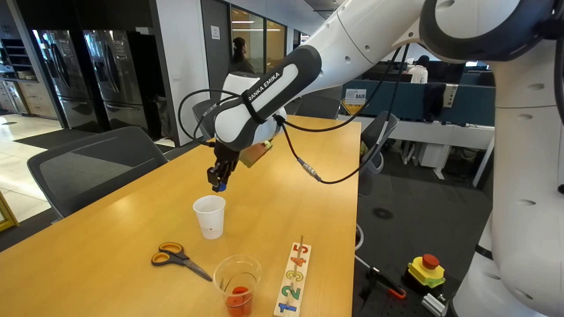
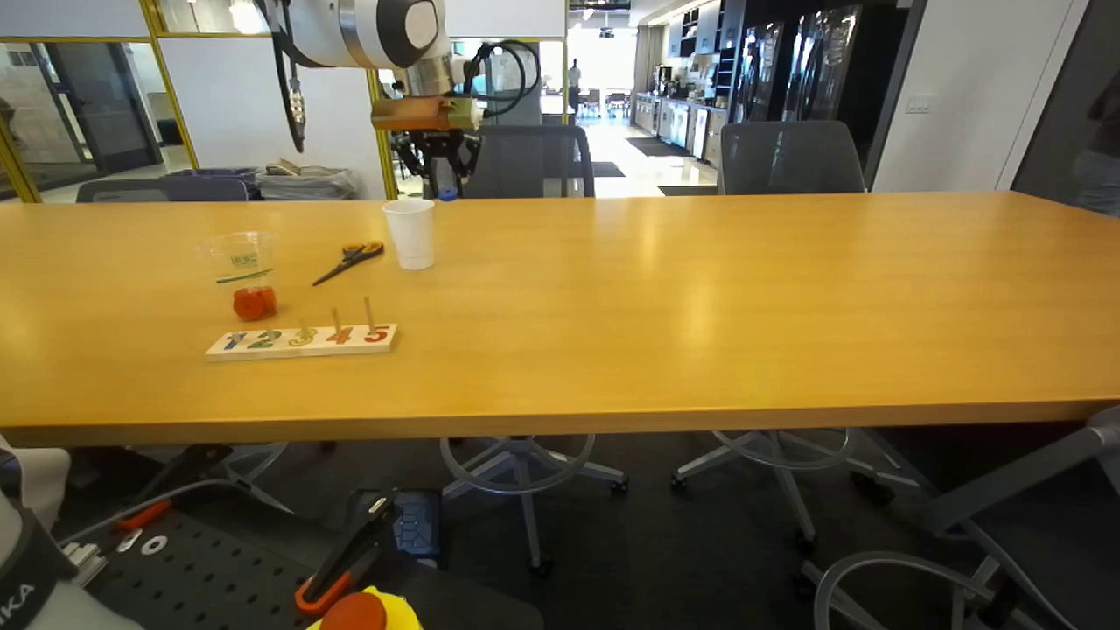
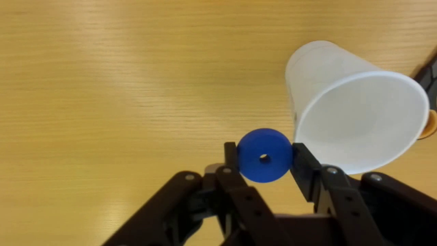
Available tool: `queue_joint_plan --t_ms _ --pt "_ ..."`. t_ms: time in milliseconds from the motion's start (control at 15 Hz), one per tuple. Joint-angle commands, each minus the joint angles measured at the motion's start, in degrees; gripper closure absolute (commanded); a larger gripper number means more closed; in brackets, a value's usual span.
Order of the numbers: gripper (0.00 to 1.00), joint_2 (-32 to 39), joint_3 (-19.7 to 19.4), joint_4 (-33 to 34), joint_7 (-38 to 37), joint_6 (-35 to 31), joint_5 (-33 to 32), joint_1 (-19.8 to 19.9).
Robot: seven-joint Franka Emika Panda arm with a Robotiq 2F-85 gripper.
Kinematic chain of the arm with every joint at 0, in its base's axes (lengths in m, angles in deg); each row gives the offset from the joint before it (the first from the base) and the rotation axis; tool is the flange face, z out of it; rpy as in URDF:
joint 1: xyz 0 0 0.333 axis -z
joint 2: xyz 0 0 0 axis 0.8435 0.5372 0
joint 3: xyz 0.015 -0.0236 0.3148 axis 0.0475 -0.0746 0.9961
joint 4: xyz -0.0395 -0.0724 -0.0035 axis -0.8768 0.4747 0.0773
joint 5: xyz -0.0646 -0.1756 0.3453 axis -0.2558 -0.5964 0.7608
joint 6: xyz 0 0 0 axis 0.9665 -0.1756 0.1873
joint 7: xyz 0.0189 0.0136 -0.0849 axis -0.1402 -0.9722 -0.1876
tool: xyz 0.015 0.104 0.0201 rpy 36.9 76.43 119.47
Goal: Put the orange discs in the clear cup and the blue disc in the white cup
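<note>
We are pinching the blue disc [image 3: 265,147] by opposite edges, the gripper [image 3: 265,155] closed to its width, presumably because we are readying it for the white cup [image 3: 356,111].

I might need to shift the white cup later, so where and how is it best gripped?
The white cup is probably best pinched at the rim, from straight above, one finger inside and one outside: it stands upright, open at the top, and looks thin-walled. The gripper holds the blue disc, so that should be let go first.
</note>
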Motion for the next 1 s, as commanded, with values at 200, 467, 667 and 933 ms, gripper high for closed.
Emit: queue_joint_plan --t_ms 200,467,667,933 --pt "0.76 -1.1 3.8 -0.8 2.6 0.8 7.6 0.1" --pt "0.76 -0.5 3.5 -0.8 1.9 2.4 6.3 -0.4" --pt "0.76 0.0 3.4 -0.6 2.0 3.5 6.4 -0.4" --pt "0.25 0.0 3.0 -0.8 1.2 4.5 6.3 -0.4"
